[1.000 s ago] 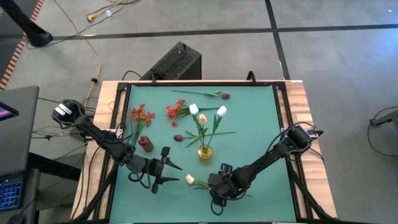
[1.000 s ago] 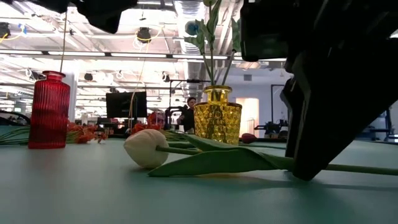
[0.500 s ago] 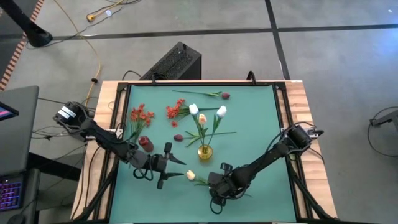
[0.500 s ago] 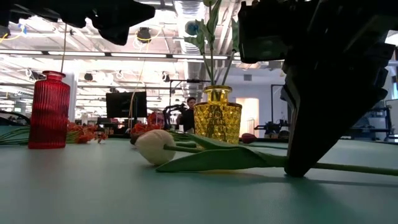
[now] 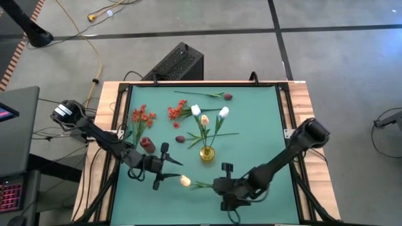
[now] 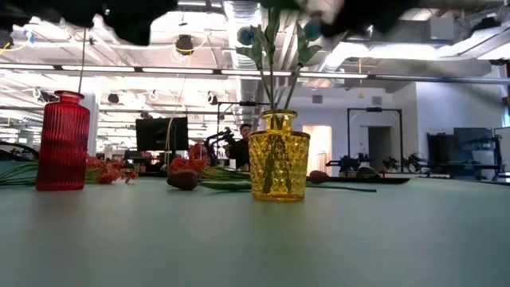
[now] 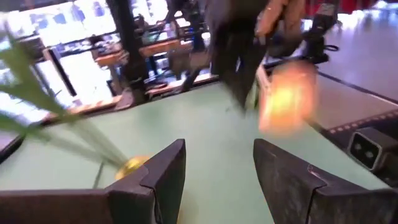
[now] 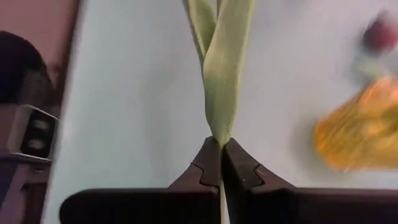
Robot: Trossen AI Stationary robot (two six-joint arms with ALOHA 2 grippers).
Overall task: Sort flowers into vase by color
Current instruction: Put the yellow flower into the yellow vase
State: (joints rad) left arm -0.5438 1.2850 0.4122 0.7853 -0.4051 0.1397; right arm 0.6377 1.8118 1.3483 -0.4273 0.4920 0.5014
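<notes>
Clearly I had the cream tulip by its stem: the right gripper had its fingers pinched together on the thin green stalk just below where the long leaves fanned out ahead of the tips. Its bloom hung well out beyond the fingertips, off the mat, with the yellow vase off to one side of them. I judged the flower very light, with a stalk thin enough to bend and let the head droop or swing, and the smooth stem could twist or slide between the pads. Holding low on the stem looked right to me; the head and leaves seemed too soft to squeeze. The left gripper had its fingers apart, empty, pointed toward the bloom.
</notes>
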